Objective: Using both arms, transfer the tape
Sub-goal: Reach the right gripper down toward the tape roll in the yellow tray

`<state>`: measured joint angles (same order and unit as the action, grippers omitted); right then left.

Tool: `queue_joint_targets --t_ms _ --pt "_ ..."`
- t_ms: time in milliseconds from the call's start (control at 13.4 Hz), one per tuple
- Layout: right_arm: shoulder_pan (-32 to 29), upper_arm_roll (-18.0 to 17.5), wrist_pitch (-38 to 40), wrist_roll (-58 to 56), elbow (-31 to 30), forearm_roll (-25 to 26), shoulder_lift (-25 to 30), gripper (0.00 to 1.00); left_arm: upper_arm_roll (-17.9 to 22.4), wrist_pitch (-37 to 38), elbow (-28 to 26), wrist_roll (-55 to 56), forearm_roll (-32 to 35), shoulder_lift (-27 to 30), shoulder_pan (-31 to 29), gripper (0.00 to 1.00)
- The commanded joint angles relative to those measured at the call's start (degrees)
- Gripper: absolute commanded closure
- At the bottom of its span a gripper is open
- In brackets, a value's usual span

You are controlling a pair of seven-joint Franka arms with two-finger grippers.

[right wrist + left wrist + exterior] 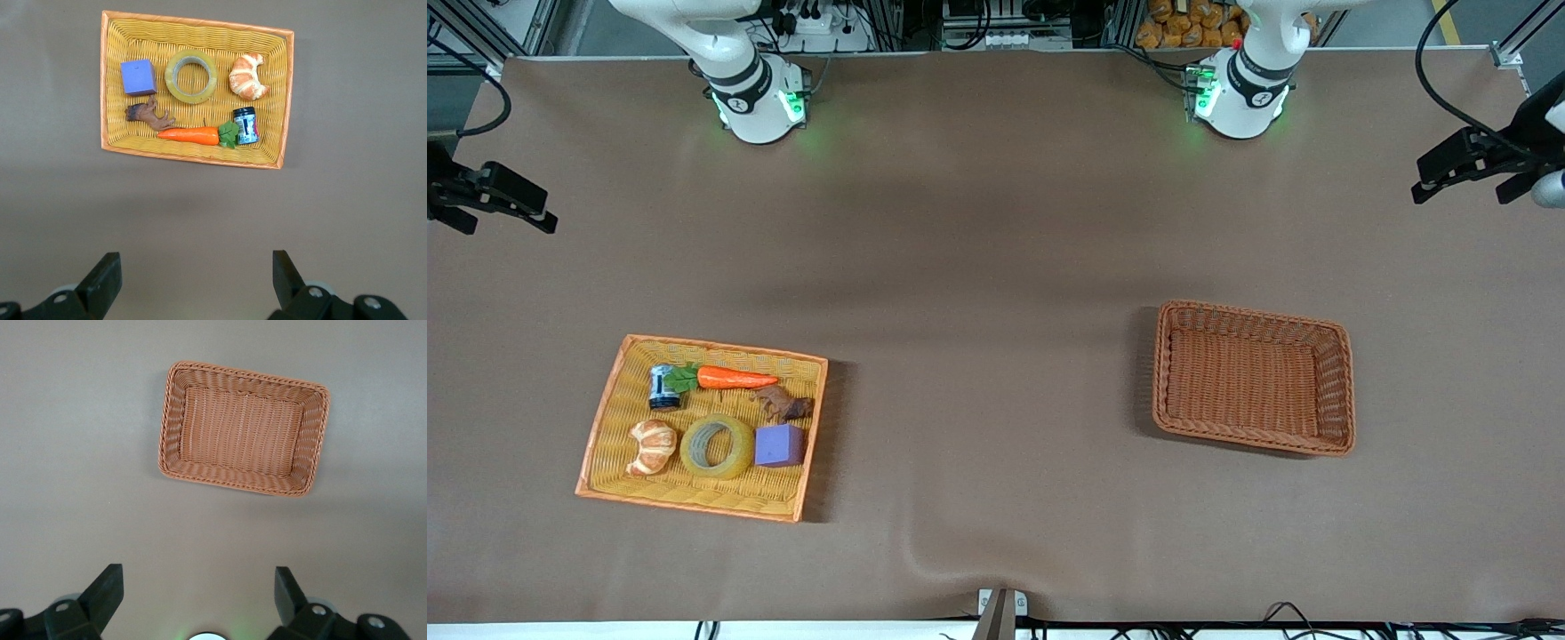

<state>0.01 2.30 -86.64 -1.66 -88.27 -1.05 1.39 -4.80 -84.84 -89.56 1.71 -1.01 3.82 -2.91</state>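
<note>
Roll of translucent yellowish packing tape, thick ring with grey inner core, lies flat, hole upward, in the shallow yellow wicker tray with orange rim toward the right arm's end of the table. No long axis to speak of: round, so approach angle is free; fingers could straddle one wall of the ring.

Close neighbours in the tray: purple cube just beside the tape on the side toward the table's middle, golden croissant just beside it on the outer side. Farther from the front camera: orange carrot with green leaves, small dark jar, brown figurine.

Right gripper hangs high over bare table, fingers spread wide, holding nothing; the tray sits ahead of it in its wrist view. Judged the nearer arm, so first pick falls to it.

Left gripper waits likewise high, fingers wide apart and empty, looking down on the empty brown wicker basket toward the left arm's end. Tray and basket well apart; a handover over mid-table seems needed.
</note>
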Motion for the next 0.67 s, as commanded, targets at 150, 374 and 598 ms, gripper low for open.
queue_joint_targets --t_ms 150,374,598 --pt "0.95 0.25 -0.63 -0.1 0.2 -0.36 -1.91 0.0 -0.56 -2.34 -2.72 1.19 -0.04 1.54 0.27 0.0" --pt "1.04 0.16 -3.61 -0.71 0.38 0.43 -7.61 0.0 -1.09 -3.83 -3.95 1.19 -0.04 1.54 0.36 0.0" --pt "0.17 0.34 -7.81 -0.54 3.0 0.7 -18.14 0.0 -2.32 -6.03 -5.36 1.19 0.05 1.46 0.45 0.0"
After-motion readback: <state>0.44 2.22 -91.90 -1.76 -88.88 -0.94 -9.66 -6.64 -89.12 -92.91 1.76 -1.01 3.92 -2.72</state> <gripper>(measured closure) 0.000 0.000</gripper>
